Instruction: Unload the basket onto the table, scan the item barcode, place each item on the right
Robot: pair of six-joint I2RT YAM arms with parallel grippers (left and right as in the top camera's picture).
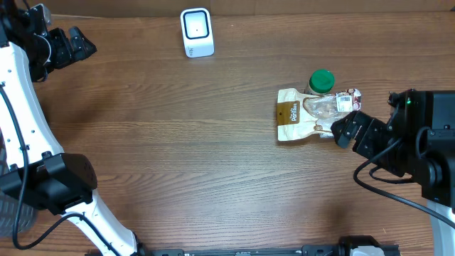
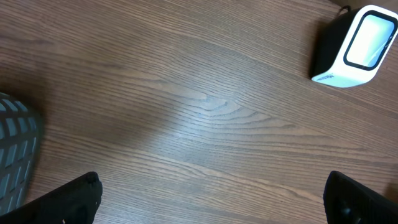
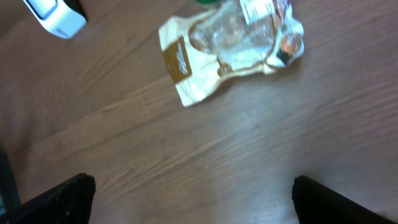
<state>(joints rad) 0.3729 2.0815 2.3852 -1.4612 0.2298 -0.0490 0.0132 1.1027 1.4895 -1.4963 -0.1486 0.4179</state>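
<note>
The item, a flat pouch (image 1: 306, 114) with a cream and brown printed face and a clear window, lay on its side on the wooden table (image 1: 178, 142), right of centre in the overhead view. A small white printed label (image 1: 344, 102) sat near its right end, though its marks were too small to read. A green cap (image 1: 322, 80) showed just behind the pouch's far edge, touching or nearly touching it. From the right wrist camera the pouch (image 3: 230, 50) filled the upper middle of the frame, crumpled and glossy, with the label (image 3: 258, 7) at the top edge. The right gripper (image 1: 346, 130) hovered just beside the pouch's near right corner; its two dark fingers stood spread wide at the bottom corners of the wrist view (image 3: 196, 199), with only bare wood between them and nothing grasped. The white barcode scanner (image 1: 197, 32) stood well apart from the pouch, near the table's far edge, its window tilted upward. The left wrist camera caught the scanner (image 2: 354, 46) in its upper right corner. The left gripper (image 1: 75, 44) hung over the far left corner of the table, released as well, its fingers wide apart (image 2: 214, 199) over empty wood grain. A grey gridded object (image 2: 15, 155) edged into that view on the left
</note>
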